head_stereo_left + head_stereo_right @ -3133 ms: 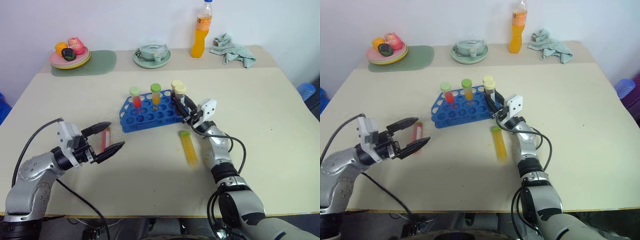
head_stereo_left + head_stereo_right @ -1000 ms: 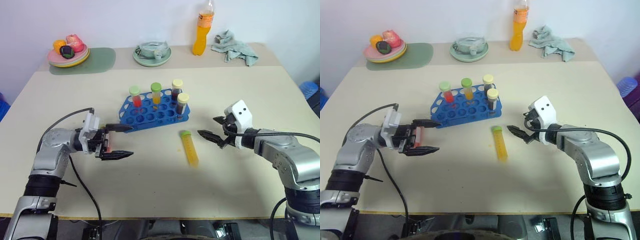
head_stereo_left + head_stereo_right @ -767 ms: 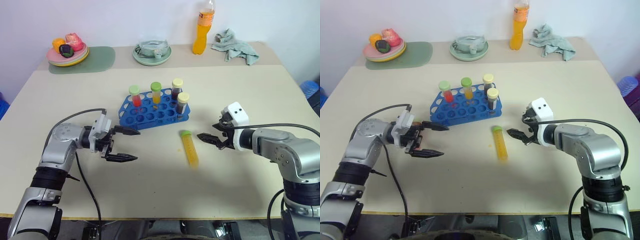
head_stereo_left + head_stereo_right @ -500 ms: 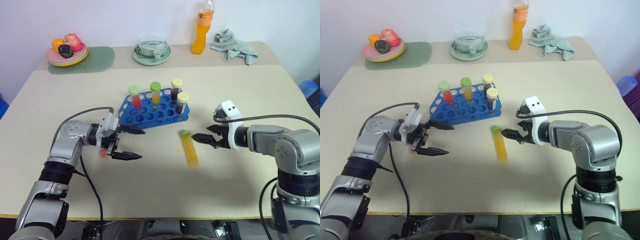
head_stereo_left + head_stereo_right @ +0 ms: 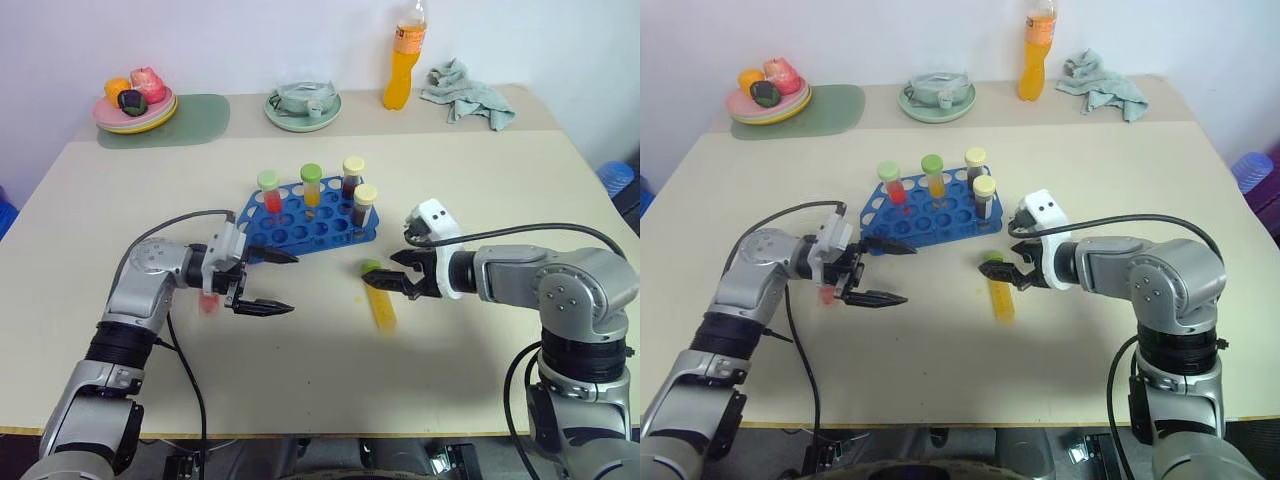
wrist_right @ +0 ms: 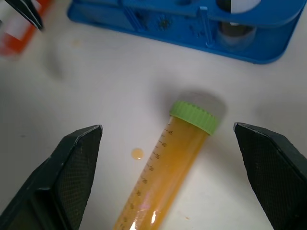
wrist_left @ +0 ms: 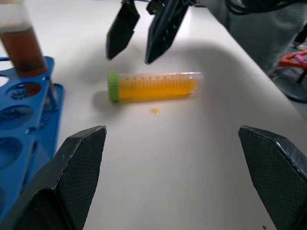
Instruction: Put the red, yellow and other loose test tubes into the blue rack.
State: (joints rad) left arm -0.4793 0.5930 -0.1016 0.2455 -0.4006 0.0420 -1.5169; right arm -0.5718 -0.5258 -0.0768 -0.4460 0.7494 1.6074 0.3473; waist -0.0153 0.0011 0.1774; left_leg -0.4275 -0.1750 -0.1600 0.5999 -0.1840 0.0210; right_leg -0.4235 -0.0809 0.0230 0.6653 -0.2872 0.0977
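Note:
A loose yellow test tube (image 5: 381, 303) with a green cap (image 6: 194, 116) lies on the table in front of the blue rack (image 5: 310, 222). My right gripper (image 5: 386, 279) is open just over its cap end, touching nothing. A loose red test tube (image 5: 208, 303) lies flat to the left, beside my left wrist. My left gripper (image 5: 268, 283) is open and empty, pointing right past that tube toward the yellow one (image 7: 153, 86). In the rack stand a red tube (image 5: 269, 191), a yellow tube (image 5: 312, 186) and two dark brown tubes (image 5: 353, 177).
Along the back edge stand a tall orange drink bottle (image 5: 401, 58), a crumpled cloth (image 5: 465, 82), a round green plate (image 5: 303, 105) with dishes, and a plate of fruit (image 5: 134, 103) on a green mat. A small yellow droplet (image 6: 137, 153) sits beside the loose yellow tube.
My right gripper has swung left until it is over the yellow tube's cap. My left gripper has slid right, leaving the red tube behind beside the wrist.

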